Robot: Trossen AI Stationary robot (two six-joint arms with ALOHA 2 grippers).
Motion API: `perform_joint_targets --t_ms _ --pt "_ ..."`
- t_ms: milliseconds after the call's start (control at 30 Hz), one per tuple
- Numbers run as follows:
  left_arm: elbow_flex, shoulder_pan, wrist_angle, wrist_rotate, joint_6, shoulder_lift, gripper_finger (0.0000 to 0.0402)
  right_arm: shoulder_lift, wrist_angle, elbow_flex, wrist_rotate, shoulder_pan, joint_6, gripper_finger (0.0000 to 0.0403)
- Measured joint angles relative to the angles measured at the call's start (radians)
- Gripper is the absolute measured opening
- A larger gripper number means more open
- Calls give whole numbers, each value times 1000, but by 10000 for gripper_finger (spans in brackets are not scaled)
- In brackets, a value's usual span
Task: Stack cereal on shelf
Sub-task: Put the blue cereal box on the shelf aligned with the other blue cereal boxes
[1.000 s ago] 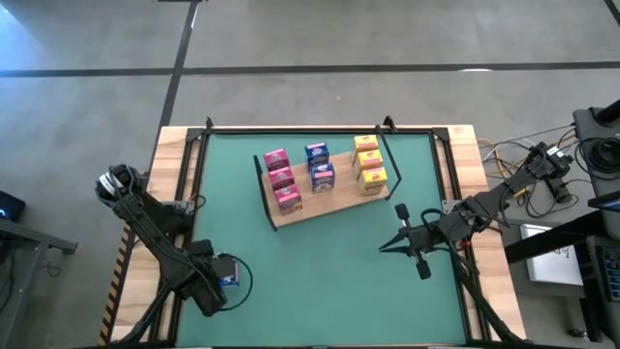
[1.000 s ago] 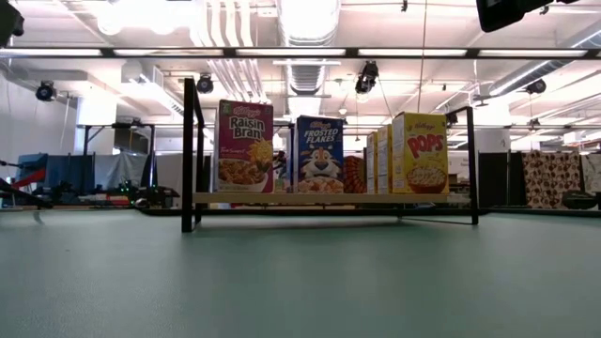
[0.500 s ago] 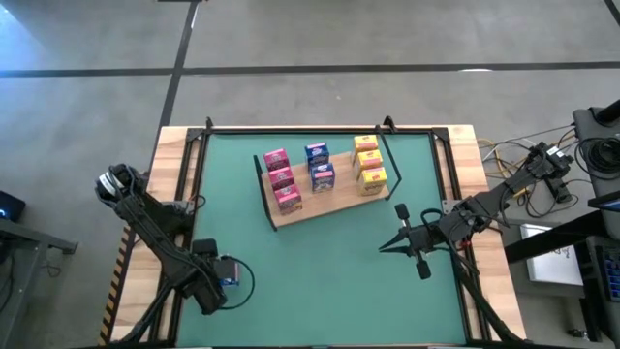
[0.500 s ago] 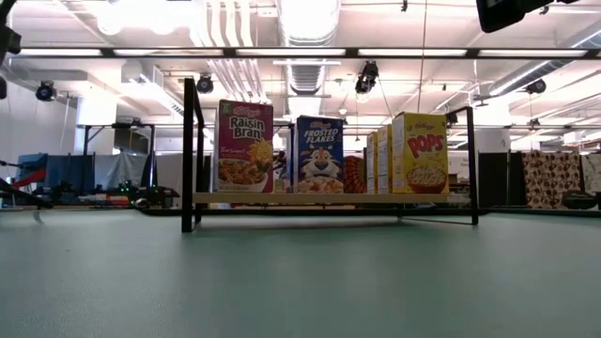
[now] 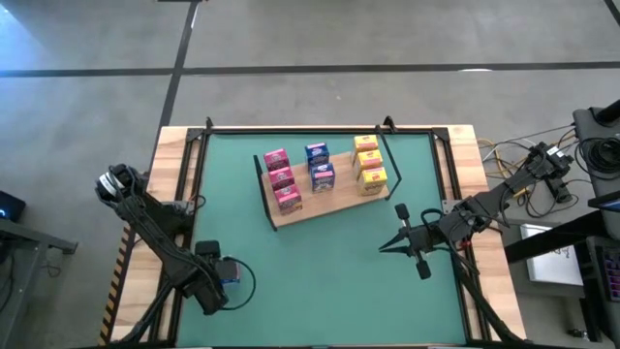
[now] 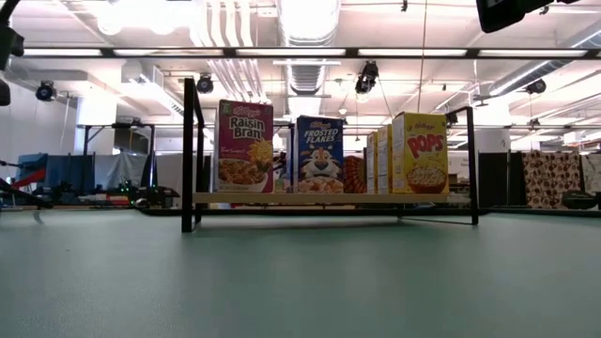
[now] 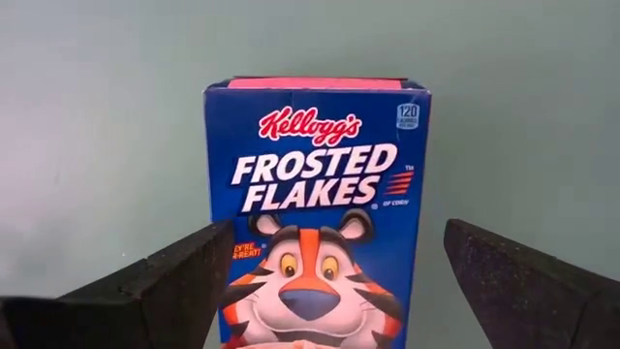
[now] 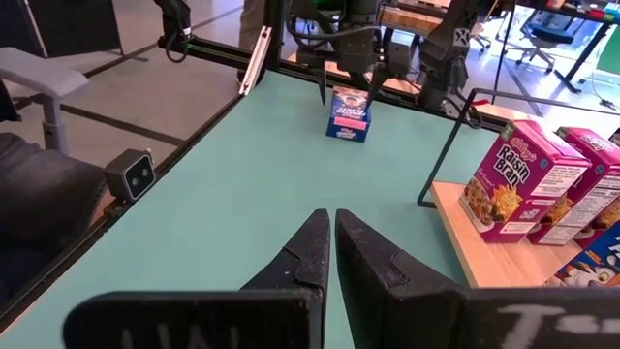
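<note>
One blue box (image 7: 315,213) between open left gripper (image 7: 329,281) fingers.

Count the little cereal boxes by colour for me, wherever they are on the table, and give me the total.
Pink cardboard Raisin Bran boxes: 3, all on the light-brown wooden shelf board.
Blue cardboard Frosted Flakes boxes: 3; 2 on the shelf board, 1 on the green mat between the open left claw's fingers.
Yellow cardboard Pops boxes: 3, all on the shelf board.
Total: 9.

Mat (image 5: 320,262) was plain green and the shelf (image 5: 325,202) light wood with black wire ends. Boxes were magenta (image 5: 280,178), blue (image 5: 319,167) with a cartoon tiger, and yellow (image 5: 369,164) with red lettering.
</note>
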Motion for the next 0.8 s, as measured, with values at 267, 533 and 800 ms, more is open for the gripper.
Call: perform_joint_targets --t_ms 267,533,800 --pt "-23 0 9 -15 -12 9 354 0 0 0 0 0 0 13" --pt "8 0 -42 -5 -2 6 354 0 0 0 0 0 8 13" --pt "20 0 -66 -34 -7 4 354 0 0 -1 0 0 7 13"
